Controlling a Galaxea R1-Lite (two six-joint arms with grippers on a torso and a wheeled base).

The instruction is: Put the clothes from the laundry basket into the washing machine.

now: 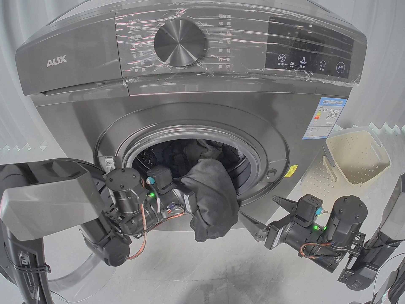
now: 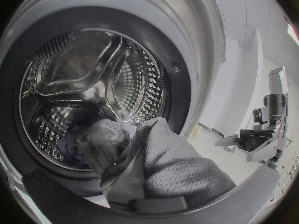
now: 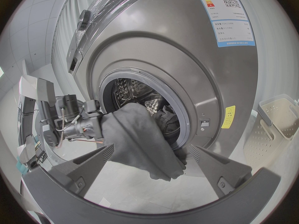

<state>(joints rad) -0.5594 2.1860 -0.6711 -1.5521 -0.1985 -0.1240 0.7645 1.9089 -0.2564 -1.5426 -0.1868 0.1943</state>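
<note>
A dark grey garment [image 1: 213, 203] hangs over my left gripper [image 1: 192, 200] at the mouth of the washing machine [image 1: 190, 106]. Part of it lies in the drum opening and part droops down over the front lip. The cloth covers the fingers, and the gripper appears shut on it. More dark clothes [image 2: 102, 137] lie inside the drum [image 2: 124, 78]. My right gripper [image 1: 263, 214] is open and holds nothing, low in front of the machine, to the right of the garment [image 3: 137, 137]. The cream laundry basket [image 1: 358, 161] stands to the right of the machine.
The round machine door [image 1: 80, 271] is swung open at the lower left, beside my left arm. The grey floor [image 1: 202, 271] lies open in front of the machine. White curtains hang behind.
</note>
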